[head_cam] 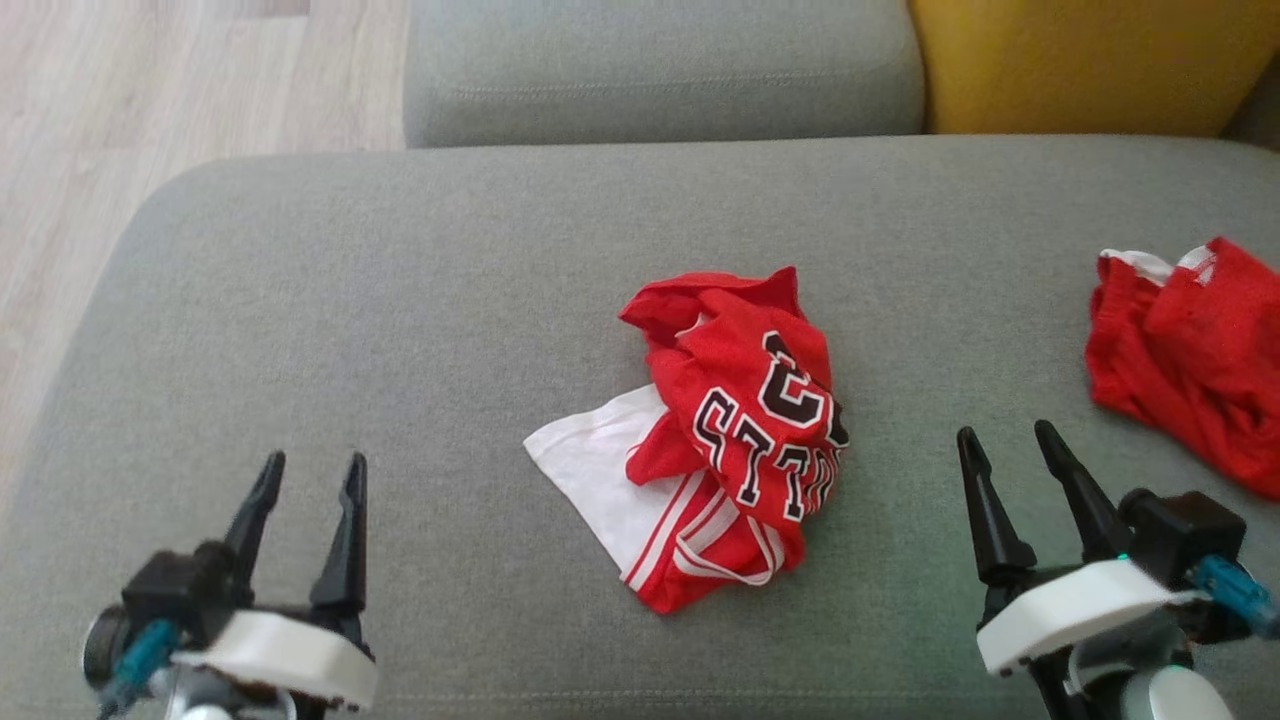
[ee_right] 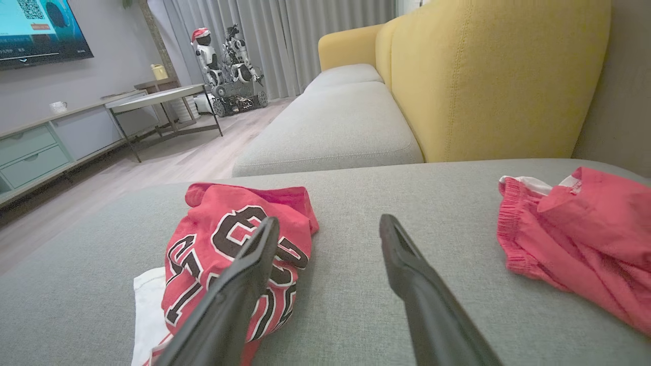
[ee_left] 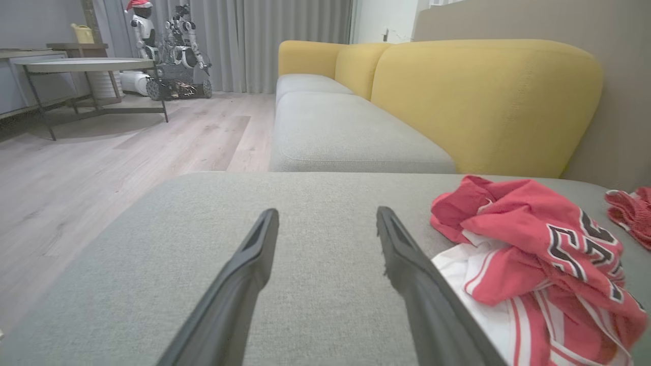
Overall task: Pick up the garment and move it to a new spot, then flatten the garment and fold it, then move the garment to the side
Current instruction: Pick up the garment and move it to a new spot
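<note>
One crumpled red and white garment (head_cam: 730, 430) with black letters lies in the middle of the soft grey sofa seat (head_cam: 400, 300). Another bunched red cloth (head_cam: 1190, 360) sits well off to its right. The left claw (head_cam: 316, 460) and right claw (head_cam: 1004, 432) are on either side of the garment, both open and empty, not touching it.

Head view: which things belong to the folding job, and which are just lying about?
Job: crumpled red-and-white jersey, centre, likely the target; grey seat cushion under it; left gripper and right gripper, both open.
Lying about: second red garment at right; yellow backrest.
</note>
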Tool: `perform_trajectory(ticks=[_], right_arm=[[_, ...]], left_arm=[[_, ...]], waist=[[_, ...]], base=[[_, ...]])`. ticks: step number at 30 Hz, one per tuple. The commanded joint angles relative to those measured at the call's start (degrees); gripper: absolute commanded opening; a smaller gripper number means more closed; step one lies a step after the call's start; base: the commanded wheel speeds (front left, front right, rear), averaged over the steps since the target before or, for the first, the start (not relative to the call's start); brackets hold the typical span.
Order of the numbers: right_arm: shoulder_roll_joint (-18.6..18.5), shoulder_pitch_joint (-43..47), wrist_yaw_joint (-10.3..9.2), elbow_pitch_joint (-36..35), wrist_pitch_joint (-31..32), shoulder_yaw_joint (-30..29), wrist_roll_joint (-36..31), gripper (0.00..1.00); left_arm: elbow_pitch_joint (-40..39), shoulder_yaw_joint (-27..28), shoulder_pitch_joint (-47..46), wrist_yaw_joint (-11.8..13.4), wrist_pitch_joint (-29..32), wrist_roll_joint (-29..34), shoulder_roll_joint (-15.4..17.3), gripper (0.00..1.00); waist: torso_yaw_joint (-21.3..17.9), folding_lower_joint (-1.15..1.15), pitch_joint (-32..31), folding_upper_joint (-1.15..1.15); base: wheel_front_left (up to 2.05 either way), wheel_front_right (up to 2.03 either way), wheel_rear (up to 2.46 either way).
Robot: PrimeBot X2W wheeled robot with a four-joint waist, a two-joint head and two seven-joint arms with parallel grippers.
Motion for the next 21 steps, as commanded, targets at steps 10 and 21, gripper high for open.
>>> perform_trajectory(ticks=[10,21], right_arm=[[-0.27,0.35,-0.04,-4.38,0.94,0.44,-1.88,1.00],[-0.27,0.29,-0.04,-5.92,1.04,-0.21,-4.31,1.00]], left_arm=[[-4.67,1.64,0.07,1.65,1.57,0.76,2.26,1.00],[-5.23,1.56,-0.33,2.39,1.79,0.98,2.75,1.00]], waist=[[-0.38,0.00,-1.14,0.00],[-0.42,0.00,-0.83,0.00]], base=[[0.00,0.00,0.00],[0.00,0.00,0.00]])
